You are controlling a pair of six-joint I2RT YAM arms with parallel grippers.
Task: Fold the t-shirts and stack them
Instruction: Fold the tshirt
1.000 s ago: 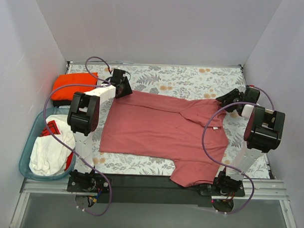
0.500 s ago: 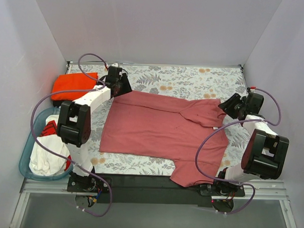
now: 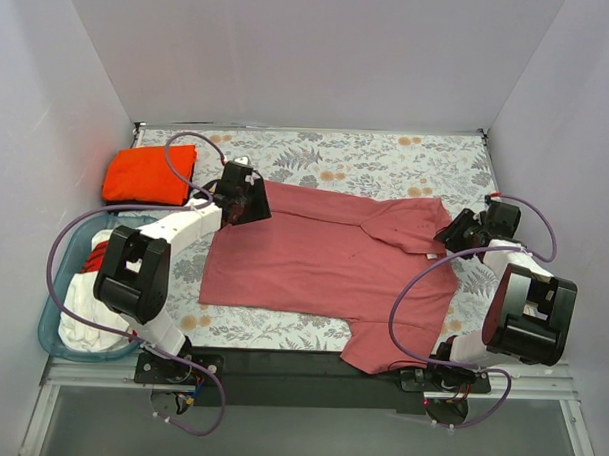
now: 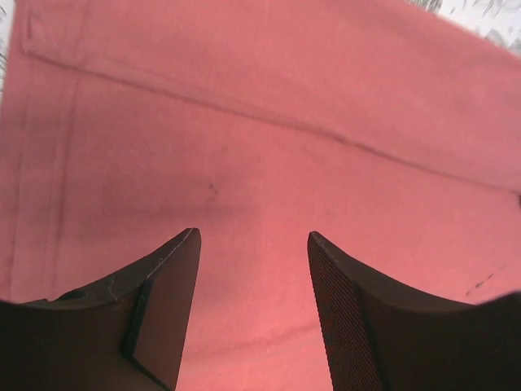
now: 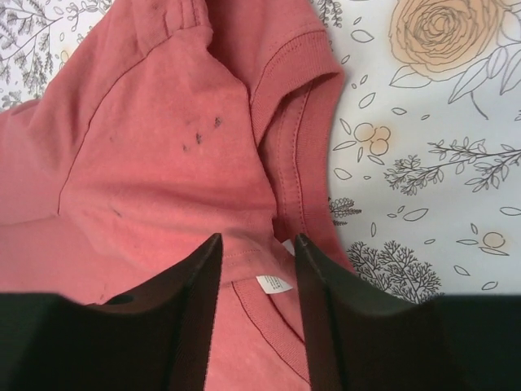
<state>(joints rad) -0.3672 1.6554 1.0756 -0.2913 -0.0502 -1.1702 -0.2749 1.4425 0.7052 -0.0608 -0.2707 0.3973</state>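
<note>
The large dusty rose-red t-shirt (image 3: 323,259) lies spread on the flowered table, collar to the right, one sleeve hanging at the near edge. My left gripper (image 3: 247,200) is open just above its far left corner; the left wrist view shows only red cloth (image 4: 269,147) between the fingers. My right gripper (image 3: 458,231) is open over the collar; its wrist view shows the neckband and white label (image 5: 273,283) between the fingers. The folded bright orange t-shirt (image 3: 146,172) lies at the far left. A folded black cloth shows under it.
A clear blue bin (image 3: 53,319) with white and red cloth stands at the near left. The flowered tablecloth (image 3: 387,156) covers the table. White walls close in the left, back and right sides.
My left gripper has moved nearer and to the right, onto the shirt's far left corner. My right gripper has moved nearer, over the collar. The shirt lies unchanged.
</note>
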